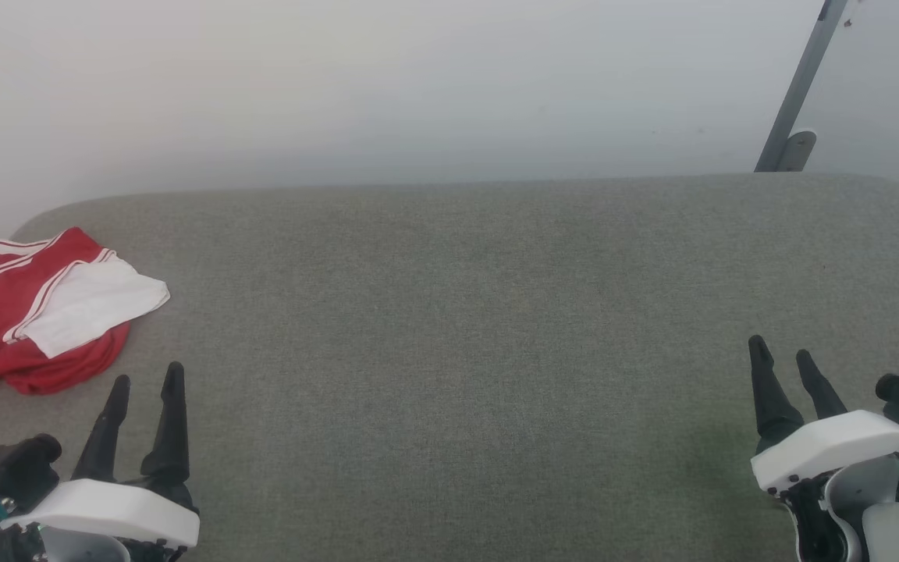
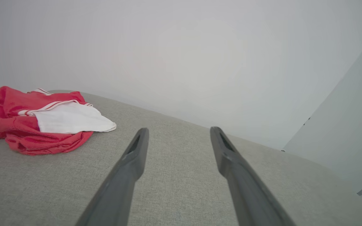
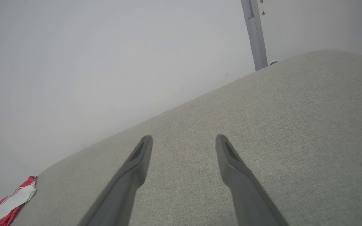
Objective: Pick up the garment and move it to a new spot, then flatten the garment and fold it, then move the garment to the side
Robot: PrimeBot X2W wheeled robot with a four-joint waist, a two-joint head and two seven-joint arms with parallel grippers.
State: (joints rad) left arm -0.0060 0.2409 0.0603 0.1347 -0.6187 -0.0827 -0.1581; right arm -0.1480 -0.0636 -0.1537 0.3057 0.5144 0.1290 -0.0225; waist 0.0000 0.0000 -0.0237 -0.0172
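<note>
One garment [image 1: 28, 312], two grippers, one surface, one metal bar.

The garment is a red jersey, crumpled in a heap at the far left corner of the grey fabric-covered surface [image 1: 449, 351], and it runs past the left edge of the head view. One white sleeve lies spread on top, with red-and-white striped trim along its seam and at the collar end. The cloth looks soft and rumpled; no lettering is in sight.

The left gripper [image 1: 147, 375] is at the near left, its two dark tapered fingers spread apart with nothing between them. It sits near the garment but clear of it. The right gripper [image 1: 779, 348] is at the near right, well apart from the garment, also spread wide and empty.

The surface has a fine woven texture, a matte finish and rounded far corners. The whole middle stretch between the grippers is bare weave. A plain pale wall [image 1: 340, 78] stands behind the far edge. The slanted grey metal bar [image 1: 801, 86] stands against the wall at the far right corner.
</note>
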